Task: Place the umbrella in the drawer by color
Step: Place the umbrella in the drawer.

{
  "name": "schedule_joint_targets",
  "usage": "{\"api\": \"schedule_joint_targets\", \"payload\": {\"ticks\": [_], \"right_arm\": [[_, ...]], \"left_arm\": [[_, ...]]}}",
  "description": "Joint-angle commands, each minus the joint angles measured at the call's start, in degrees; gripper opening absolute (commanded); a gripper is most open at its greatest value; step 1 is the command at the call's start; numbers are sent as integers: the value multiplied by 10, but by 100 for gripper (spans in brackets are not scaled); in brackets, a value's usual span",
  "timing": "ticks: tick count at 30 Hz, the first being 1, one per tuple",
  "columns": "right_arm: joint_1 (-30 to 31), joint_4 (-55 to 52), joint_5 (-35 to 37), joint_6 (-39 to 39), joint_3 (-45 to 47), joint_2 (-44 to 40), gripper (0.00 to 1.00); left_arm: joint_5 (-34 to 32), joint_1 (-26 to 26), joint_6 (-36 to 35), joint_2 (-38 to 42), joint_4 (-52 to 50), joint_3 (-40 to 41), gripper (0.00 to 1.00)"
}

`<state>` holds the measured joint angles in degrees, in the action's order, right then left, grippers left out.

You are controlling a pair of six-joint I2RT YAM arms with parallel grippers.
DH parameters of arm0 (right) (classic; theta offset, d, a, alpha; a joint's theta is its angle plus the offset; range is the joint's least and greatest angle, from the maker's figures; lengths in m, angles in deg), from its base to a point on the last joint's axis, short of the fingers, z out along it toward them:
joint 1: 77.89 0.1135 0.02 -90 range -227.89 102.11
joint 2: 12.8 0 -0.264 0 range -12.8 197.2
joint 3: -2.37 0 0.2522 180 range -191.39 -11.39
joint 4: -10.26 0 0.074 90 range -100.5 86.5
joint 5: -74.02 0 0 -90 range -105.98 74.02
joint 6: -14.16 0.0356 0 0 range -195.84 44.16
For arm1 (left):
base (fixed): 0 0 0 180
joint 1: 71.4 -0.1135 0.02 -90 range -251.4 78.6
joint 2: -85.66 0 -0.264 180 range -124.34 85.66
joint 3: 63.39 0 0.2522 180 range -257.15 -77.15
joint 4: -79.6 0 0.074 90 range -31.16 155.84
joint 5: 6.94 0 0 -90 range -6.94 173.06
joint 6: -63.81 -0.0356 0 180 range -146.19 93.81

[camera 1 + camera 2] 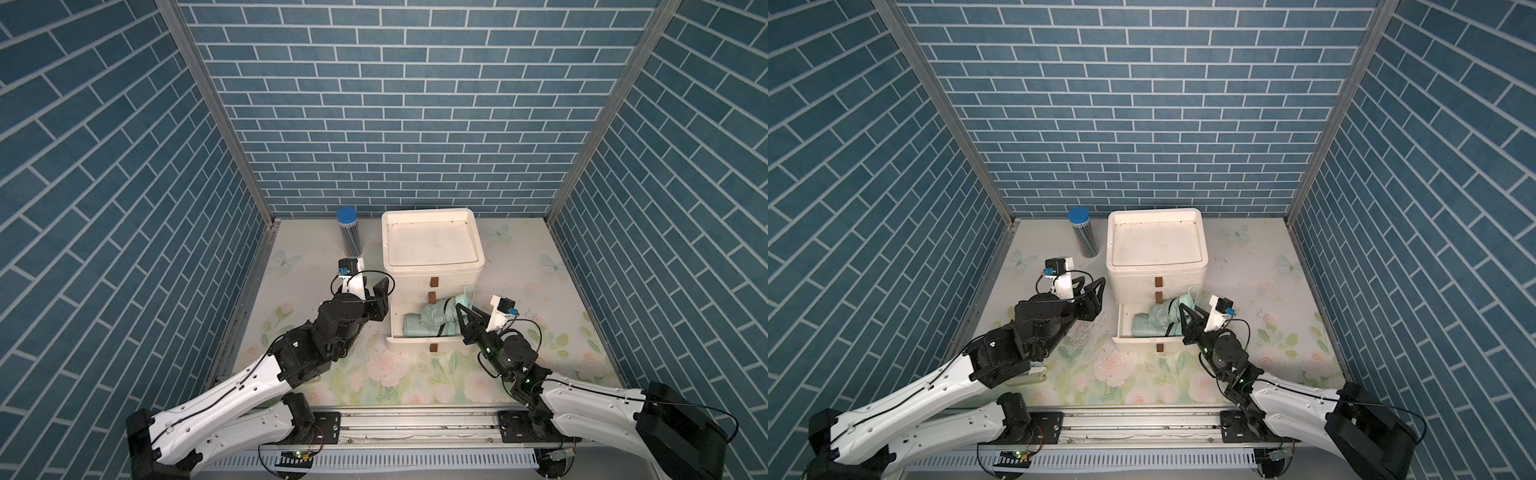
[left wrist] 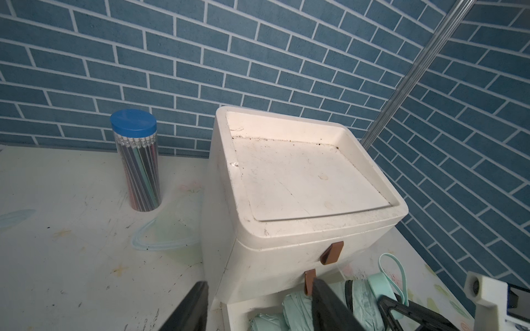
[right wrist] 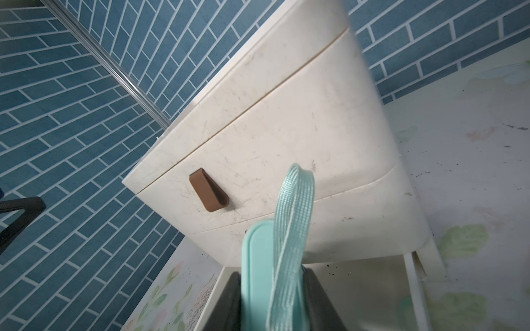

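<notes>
A folded mint-green fabric umbrella lies lengthwise in the pulled-out bottom drawer of a white plastic three-drawer cabinet. Its canopy end rests inside the drawer. Its handle end is raised at the drawer's right side, and a mint woven wrist strap loops up from it. Each drawer front has a small brown tab pull.

The right arm reaches in low from the front right corner, with its forearm near the table and its wrist angled toward the drawer. The left arm stretches from the front left with its elbow bent. Its wrist is raised beside the cabinet's left wall, apart from it.

The cabinet stands on a pale tabletop printed with faded pink roses, green leaves and butterflies. A clear cylindrical canister of pencils with a blue lid stands upright at the back, just left of the cabinet. Panels patterned as blue brick enclose the table on three sides. A metal rail carrying both arm bases runs along the front edge.

The right gripper is closed partway, its black fingers pressing both sides of the umbrella's smooth mint handle. The left gripper has its fingers spread apart and holds nothing.
</notes>
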<state>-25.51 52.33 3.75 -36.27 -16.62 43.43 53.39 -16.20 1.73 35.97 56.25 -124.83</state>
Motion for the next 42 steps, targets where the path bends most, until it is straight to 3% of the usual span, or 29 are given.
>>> {"api": "schedule_joint_targets", "payload": {"ticks": [1, 11, 15, 23, 24, 26, 28, 31, 42], "right_arm": [[18, 59, -3, 19, -9, -15, 0], [44, -10, 69, 211, -44, 32, 0], [45, -31, 49, 277, -57, 85, 0], [52, -77, 34, 315, -43, 105, 0], [52, -103, 34, 314, -47, 98, 3], [52, -173, 35, 302, -65, 81, 18], [51, -278, 37, 290, -97, 66, 39], [46, -409, 46, 261, -146, 58, 55], [10, -686, 23, 126, -315, 104, 73]], "left_arm": [[3, -4, 10, 3, -4, 11, 63], [25, -5, 16, -12, 3, 14, 64], [23, -5, 16, -9, 2, 18, 65], [25, -7, 14, -11, 2, 16, 66], [25, -7, 13, -12, 4, 15, 66], [25, -7, 13, -12, 4, 15, 66], [26, -8, 14, -12, 7, 16, 66], [31, -8, 16, -19, 11, 17, 68], [44, -9, 19, -44, 13, 4, 68]]}}
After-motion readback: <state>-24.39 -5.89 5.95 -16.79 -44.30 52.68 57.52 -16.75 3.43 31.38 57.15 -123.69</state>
